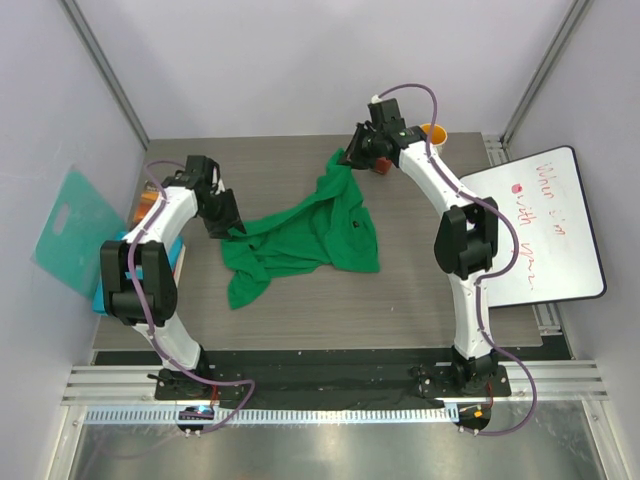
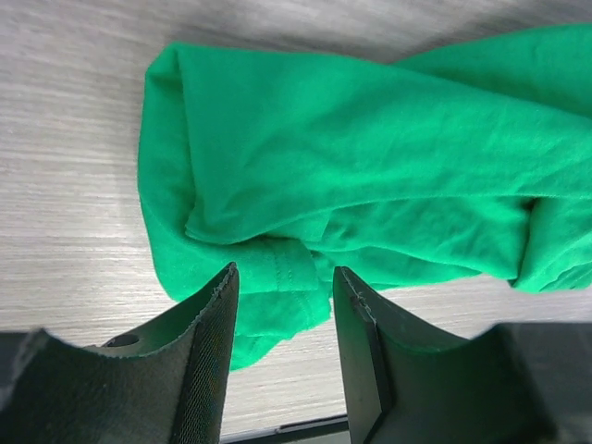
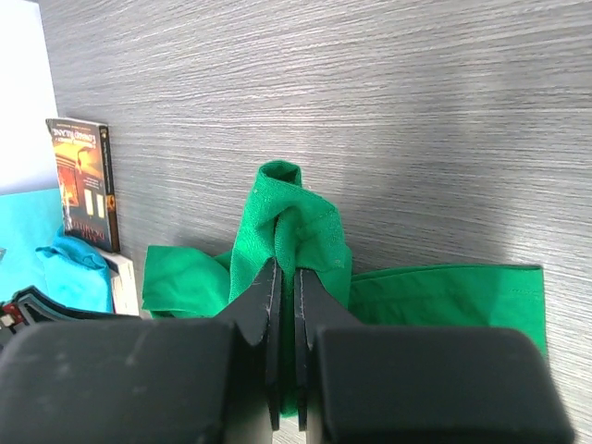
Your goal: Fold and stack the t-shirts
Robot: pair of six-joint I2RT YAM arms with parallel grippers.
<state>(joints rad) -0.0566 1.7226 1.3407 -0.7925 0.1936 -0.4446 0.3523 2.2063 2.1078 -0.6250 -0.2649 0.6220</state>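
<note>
The bright green t-shirt (image 1: 320,225) lies crumpled mid-table, pulled into a band between the two arms. My right gripper (image 1: 358,155) at the far side is shut on a pinched fold of it; in the right wrist view the green cloth (image 3: 287,213) bulges out above the closed gripper (image 3: 285,268). My left gripper (image 1: 225,225) hovers at the shirt's left end. In the left wrist view it (image 2: 283,273) stands open, with a green hem (image 2: 370,139) showing beyond the gap and not clamped. The teal-blue t-shirt (image 1: 98,298) lies at the table's left edge, partly under the left arm.
A stiff teal board (image 1: 75,230) with a handle hole leans off the left side. A book (image 3: 83,180) lies beside the teal-blue cloth (image 3: 69,268). An orange mug (image 1: 435,133) stands at the back right, and a whiteboard (image 1: 545,225) covers the right edge.
</note>
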